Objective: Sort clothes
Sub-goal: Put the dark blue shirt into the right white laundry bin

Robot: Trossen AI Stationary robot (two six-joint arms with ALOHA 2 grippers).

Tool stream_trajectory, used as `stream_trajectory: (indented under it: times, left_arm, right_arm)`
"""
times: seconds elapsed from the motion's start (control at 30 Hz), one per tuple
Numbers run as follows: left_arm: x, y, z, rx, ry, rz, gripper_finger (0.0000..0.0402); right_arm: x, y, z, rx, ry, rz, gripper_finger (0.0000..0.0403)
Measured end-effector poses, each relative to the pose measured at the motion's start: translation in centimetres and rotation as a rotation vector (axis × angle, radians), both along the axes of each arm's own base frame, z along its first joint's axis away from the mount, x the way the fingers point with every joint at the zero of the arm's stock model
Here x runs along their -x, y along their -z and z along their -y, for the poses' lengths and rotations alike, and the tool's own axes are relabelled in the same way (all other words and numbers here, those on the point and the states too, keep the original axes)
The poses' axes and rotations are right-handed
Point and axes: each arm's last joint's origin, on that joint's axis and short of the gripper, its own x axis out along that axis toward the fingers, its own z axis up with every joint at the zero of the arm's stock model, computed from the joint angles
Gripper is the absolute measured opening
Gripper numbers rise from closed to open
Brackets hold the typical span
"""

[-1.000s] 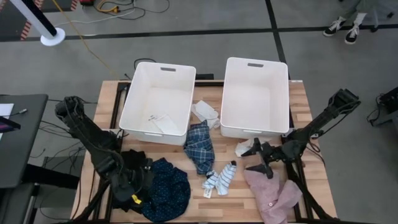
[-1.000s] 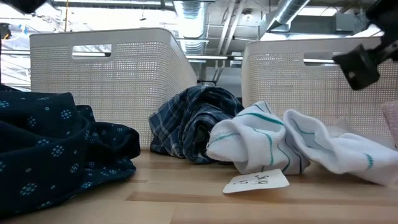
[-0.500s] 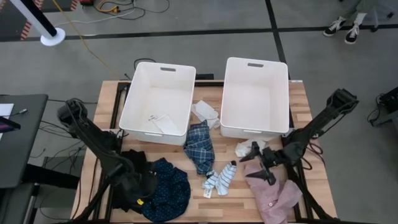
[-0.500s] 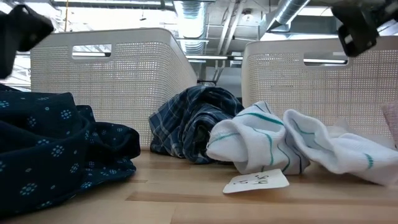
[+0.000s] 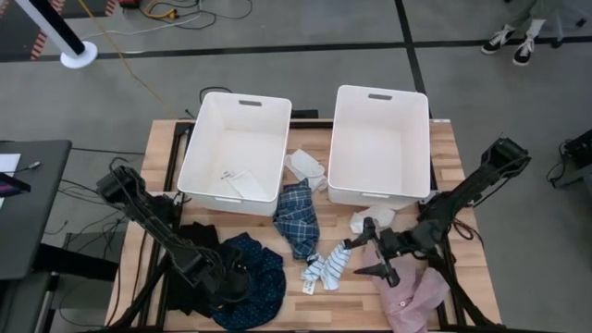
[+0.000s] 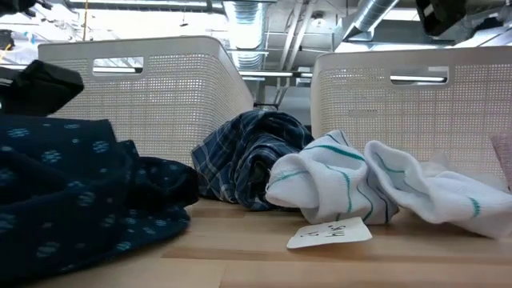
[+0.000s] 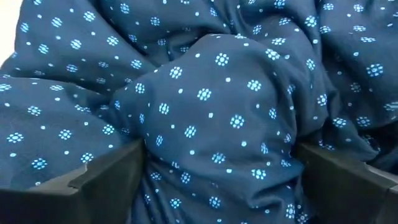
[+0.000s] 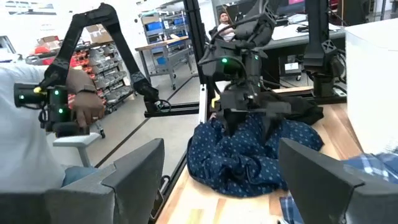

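The navy dotted garment [image 5: 252, 289] lies bunched at the table's near left and also shows in the low view [image 6: 72, 200]. My left gripper [image 5: 231, 277] is down on it, open, with a hump of the cloth [image 7: 211, 106] between its fingers. My right gripper [image 5: 355, 257] is open and empty, held above the table just right of the blue-white striped socks [image 5: 328, 266]. The pink garment [image 5: 412, 291] lies at the near right. The black garment [image 5: 194, 240] lies next to the navy one. The blue plaid garment [image 5: 296, 220] lies in the middle. My left gripper comes from above, pointing down into the navy dotted garment. Its open fingers [image 7: 112, 171] stand against the two sides of a raised hump of several folds [image 7: 205, 155], near the garment's middle. The garment lies on the table.
Two large white tubs [image 5: 245, 95] [image 5: 381, 90] stand side by side at the table's far half. A white sock [image 5: 307, 166] lies between them and another [image 5: 372, 218] lies in front of the right tub. A paper tag [image 6: 330, 232] lies by the striped socks.
My left gripper has gone almost straight down onto the navy dotted garment, whose cloth has bunched up and shifted. My right gripper has gone toward the table's left, from over the pink garment to beside the striped socks.
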Motion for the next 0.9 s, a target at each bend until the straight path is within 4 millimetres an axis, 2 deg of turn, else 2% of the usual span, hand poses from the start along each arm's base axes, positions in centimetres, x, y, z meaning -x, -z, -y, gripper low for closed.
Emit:
stream_trajectory:
  times: [0.1,0.17,0.37,0.57,0.9]
  left_arm:
    - [-0.3,0.6,0.1,-0.011,0.013,0.001,0.0349]
    - [-0.4,0.6,0.1,-0.02,0.029,0.018,0.0296]
    - [-0.5,-0.2,-0.3,-0.047,0.071,0.052,0.006]
    - [-0.3,-2.0,-0.9,-0.069,0.049,0.13,0.0056]
    - [1.2,-9.4,-3.1,-0.044,-0.043,0.451,0.0056]
  right_arm:
    - [-0.6,-0.1,-0.5,0.006,0.0,-0.007,0.0331]
    - [-1.0,0.0,-0.9,0.011,0.0,-0.015,0.0331]
    - [-2.5,0.7,-2.1,0.034,0.001,-0.051,0.0331]
    - [-4.9,1.3,-3.9,0.07,0.0,-0.076,0.0331]
    - [-10.1,-0.3,-6.6,0.24,0.006,0.03,0.0331]
